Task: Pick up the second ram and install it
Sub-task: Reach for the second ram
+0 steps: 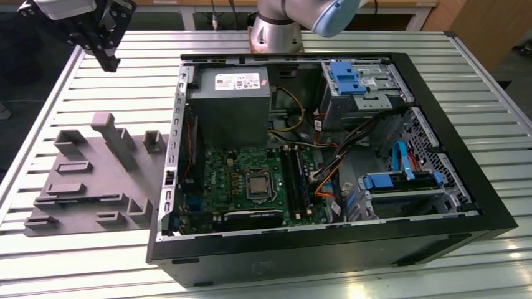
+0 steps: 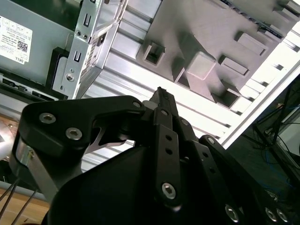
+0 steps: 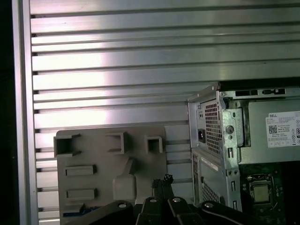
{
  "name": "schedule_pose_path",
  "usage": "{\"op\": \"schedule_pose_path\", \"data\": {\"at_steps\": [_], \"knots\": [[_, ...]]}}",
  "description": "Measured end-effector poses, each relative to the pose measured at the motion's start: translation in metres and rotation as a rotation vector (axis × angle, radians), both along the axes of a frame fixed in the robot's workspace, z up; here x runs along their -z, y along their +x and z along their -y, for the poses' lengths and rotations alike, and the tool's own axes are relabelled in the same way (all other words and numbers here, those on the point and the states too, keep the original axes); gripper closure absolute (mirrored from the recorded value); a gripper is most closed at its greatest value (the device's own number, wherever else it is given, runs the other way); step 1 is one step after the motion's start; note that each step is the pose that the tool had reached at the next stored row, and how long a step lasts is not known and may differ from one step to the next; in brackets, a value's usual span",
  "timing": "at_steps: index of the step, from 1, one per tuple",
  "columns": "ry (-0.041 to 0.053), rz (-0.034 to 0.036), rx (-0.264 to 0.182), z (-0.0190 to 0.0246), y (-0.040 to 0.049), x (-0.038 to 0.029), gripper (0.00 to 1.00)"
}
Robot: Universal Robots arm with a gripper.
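Note:
My gripper (image 1: pixel 109 64) hangs high over the table's far corner on the exterior view's left, beyond the grey moulded tray (image 1: pixel 99 180). Its fingers are shut together with nothing seen between them, as both wrist views show at the tips (image 2: pixel 161 93) (image 3: pixel 162 180). A thin dark strip, which looks like the second ram (image 1: pixel 79 199), lies in a slot at the tray's near end, well apart from the gripper. It also appears as a dark edge (image 2: pixel 262 28) and a bluish strip (image 3: pixel 79 213). The black ram slots (image 1: pixel 295 180) run along the green motherboard inside the open case.
The open computer case (image 1: pixel 332 249) lies on its side on the slatted metal table (image 1: pixel 124 87). A grey power supply (image 1: pixel 233 99), a processor socket (image 1: pixel 259 185), loose cables (image 1: pixel 328 168) and blue drive caddies (image 1: pixel 349 78) are inside it. The tray carries raised blocks (image 1: pixel 112 140).

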State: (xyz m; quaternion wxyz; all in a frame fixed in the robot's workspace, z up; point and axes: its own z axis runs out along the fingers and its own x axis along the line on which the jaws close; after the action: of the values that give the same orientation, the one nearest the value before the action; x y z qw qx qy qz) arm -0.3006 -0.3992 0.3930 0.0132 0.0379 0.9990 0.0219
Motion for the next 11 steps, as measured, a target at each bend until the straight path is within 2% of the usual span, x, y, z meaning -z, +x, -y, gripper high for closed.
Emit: {"op": "schedule_pose_path", "data": {"at_steps": [11], "knots": [[0.0000, 0.0000, 0.000, 0.0008, -0.0048, 0.0006, 0.89]]}}
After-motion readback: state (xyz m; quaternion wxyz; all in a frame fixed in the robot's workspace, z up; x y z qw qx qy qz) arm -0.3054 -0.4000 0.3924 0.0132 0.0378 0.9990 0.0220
